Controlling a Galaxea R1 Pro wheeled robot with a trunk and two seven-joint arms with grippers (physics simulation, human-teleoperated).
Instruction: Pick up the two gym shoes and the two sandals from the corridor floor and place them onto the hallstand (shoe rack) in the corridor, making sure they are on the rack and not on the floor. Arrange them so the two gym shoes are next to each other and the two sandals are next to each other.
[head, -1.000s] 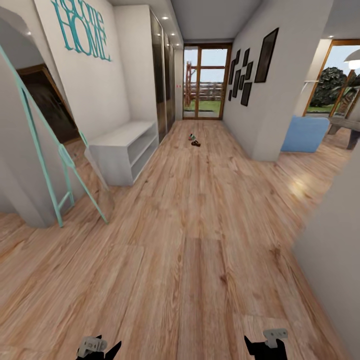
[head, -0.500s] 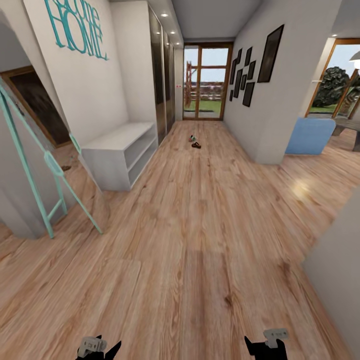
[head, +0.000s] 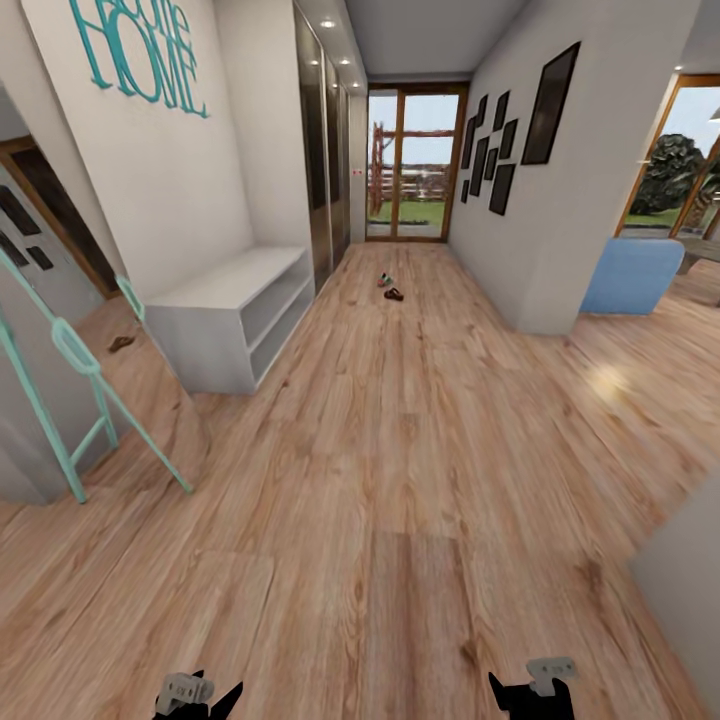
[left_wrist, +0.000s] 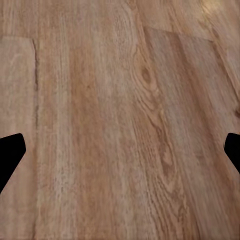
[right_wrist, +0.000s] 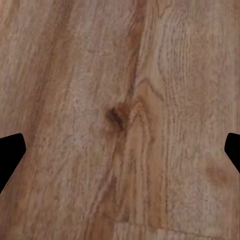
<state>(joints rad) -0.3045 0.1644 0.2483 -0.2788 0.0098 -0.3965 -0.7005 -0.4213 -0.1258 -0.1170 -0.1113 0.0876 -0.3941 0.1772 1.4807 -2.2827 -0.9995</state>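
Far down the wood-grain plank floor (head: 400, 450), near the glass door (head: 405, 165), lie a gym shoe (head: 384, 278) and a brown strappy sandal (head: 394, 294), past the boxy pale shoe rack (head: 235, 310). Left gripper (left_wrist: 120, 150) and right gripper (right_wrist: 120, 150) fingers spread wide, empty, above the planks.

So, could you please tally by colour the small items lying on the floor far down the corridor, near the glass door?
White, green and red gym shoe: 1
Brown sandal: 1
Total: 2 distinct items; they are too small and far off to tell whether another shoe lies against either one.
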